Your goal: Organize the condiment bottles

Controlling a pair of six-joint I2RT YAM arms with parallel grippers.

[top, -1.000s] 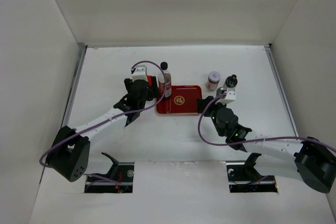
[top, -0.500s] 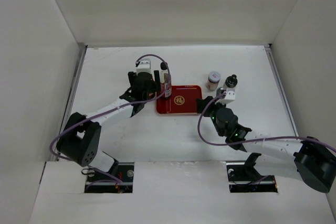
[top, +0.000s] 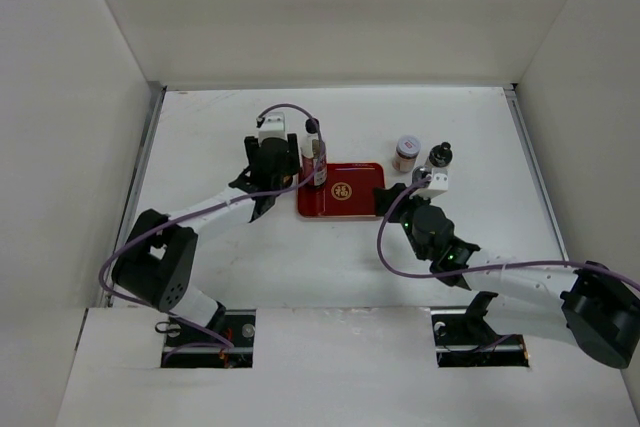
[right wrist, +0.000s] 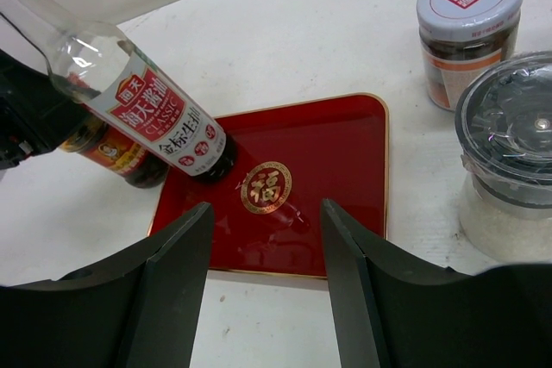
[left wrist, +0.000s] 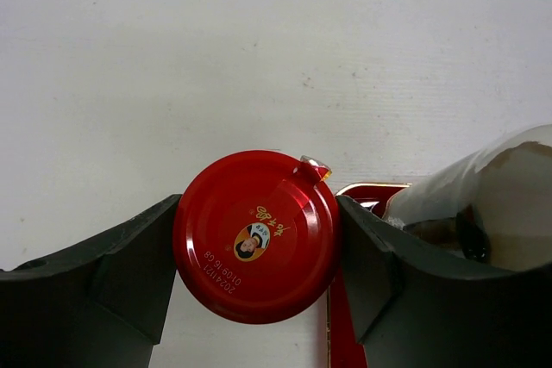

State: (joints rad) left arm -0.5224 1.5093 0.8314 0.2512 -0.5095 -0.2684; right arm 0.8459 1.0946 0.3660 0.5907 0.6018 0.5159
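My left gripper (left wrist: 256, 239) is shut on the red-capped jar (left wrist: 255, 235), a finger pressed against each side of the lid. The jar (top: 291, 157) stands on the table just left of the red tray (top: 350, 192). Right beside it, the tall slim black-capped bottle (top: 318, 159) stands on the tray's far left corner (right wrist: 129, 84). My right gripper (right wrist: 266, 213) hangs open and empty over the tray's near right edge (top: 392, 195). The pinkish-white-lidded jar (right wrist: 468, 23), grey-capped shaker (right wrist: 513, 152) and dark-knobbed bottle (top: 441, 156) stand right of the tray.
The red tray (right wrist: 336, 161) carries a gold emblem in its middle and holds only the tall bottle. White walls close in the table on the left, back and right. The arm bases sit at the near edge.
My left arm has reached farther to the red-capped jar, and its jaws have closed onto the lid. The right arm has not moved.
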